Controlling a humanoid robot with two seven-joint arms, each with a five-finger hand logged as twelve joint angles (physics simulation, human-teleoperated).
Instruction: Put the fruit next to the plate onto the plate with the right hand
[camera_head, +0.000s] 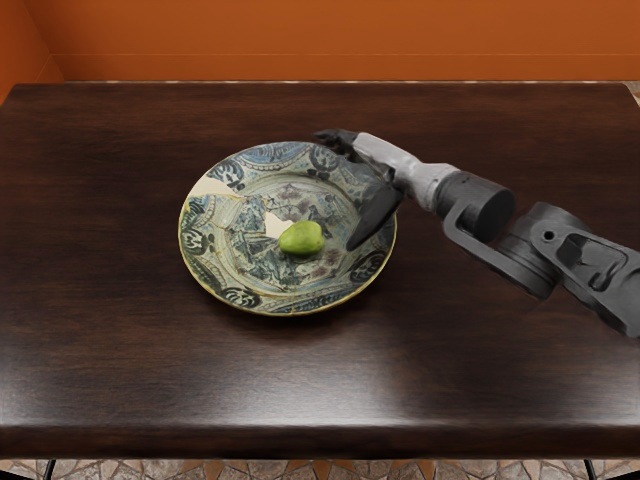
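the right hand hangs over the right side of the plate, its arm coming in from the right edge across the table. the fingers are loosely extended rather than curled, and they grip nothing; one dark group slants down toward the plate's inner right slope, another reaches up along the far rim. whether a fingertip touches the plate cannot be told. the fruit lies on the plate, near its middle and just left of the lower fingers, apart from them. it is small, smooth, yellow-green and rounded, a little narrower at one end. the plate is a shallow round dish with a pale ground and dense blue-grey painted figures and border panels, with a thin yellowish rim. the hand has a light grey back and dark fingers, and the forearm is made of dark grey cylindrical joints. the table is dark brown wood with a fine streaked grain and a soft sheen.
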